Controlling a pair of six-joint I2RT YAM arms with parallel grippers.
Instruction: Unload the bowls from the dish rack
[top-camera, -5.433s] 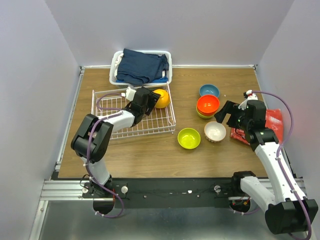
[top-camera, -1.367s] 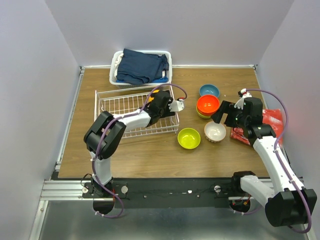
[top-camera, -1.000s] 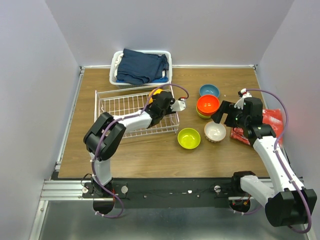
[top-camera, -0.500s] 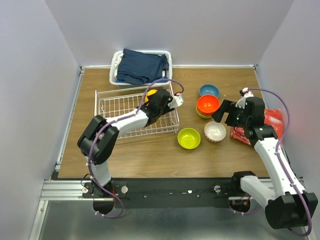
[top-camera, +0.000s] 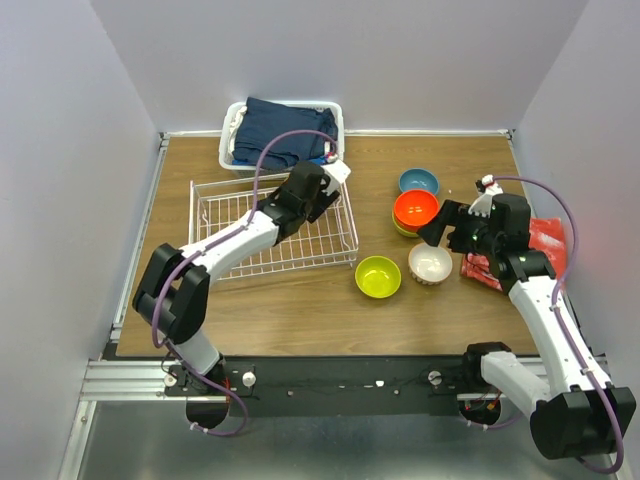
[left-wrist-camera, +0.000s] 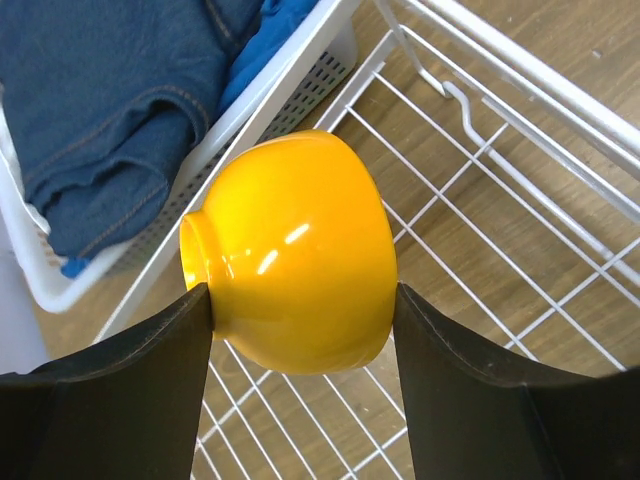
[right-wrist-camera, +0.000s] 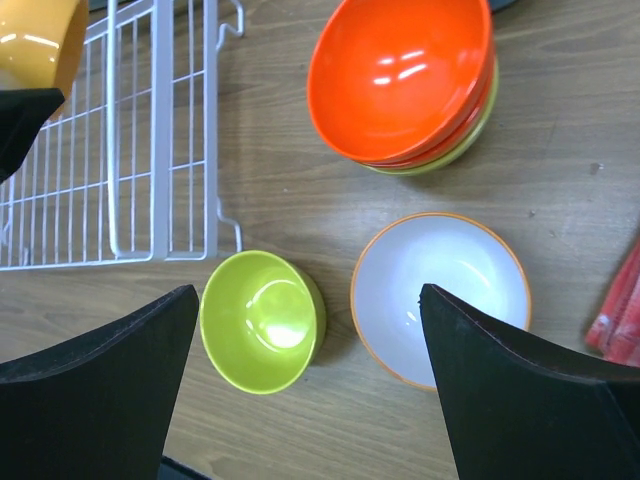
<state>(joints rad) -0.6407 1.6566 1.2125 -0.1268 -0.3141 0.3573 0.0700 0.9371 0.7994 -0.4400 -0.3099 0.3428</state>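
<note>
The left tool clamps the yellow bowl by its sides, over the rack's far corner. It looks light, rigid and slick, so a mid-wall grip seems safest. The right tool hangs open above other bowls on the tabletop.

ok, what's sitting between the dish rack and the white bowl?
One lime-green bowl, upright with its mouth up, lies between the dish rack and the white bowl. Clearest in the right wrist view.

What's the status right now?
Left pincer shut on orange-yellow bowl, over dish rack. Right pincer open above lime-green bowl and white bowl. Cloth basket close by.
</note>
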